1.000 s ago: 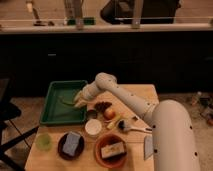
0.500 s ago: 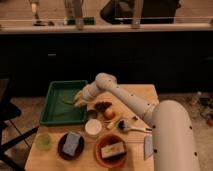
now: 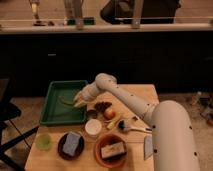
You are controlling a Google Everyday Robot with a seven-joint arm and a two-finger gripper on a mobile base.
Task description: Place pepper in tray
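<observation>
Nothing's moved: gripper (image 3: 78,102) over tray (image 3: 52,116) w/ pepper (image 3: 67,102) (right side).

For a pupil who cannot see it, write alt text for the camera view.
The robot's white arm reaches left across a wooden table, its gripper over the right side of the green tray, where a slender green pepper lies just beside it. Bowls, a white cup and a round orange-red fruit sit nearer the camera.

Two-finger gripper (image 3: 79,101), over right side of large dark-green rectangular plastic tray (image 3: 52,116): too blurred for detail. Slender green pepper (image 3: 67,101) seen only as faint streak just beside gripper; contact can't be judged. White robot body (image 3: 172,142) cut off by bottom edge.
</observation>
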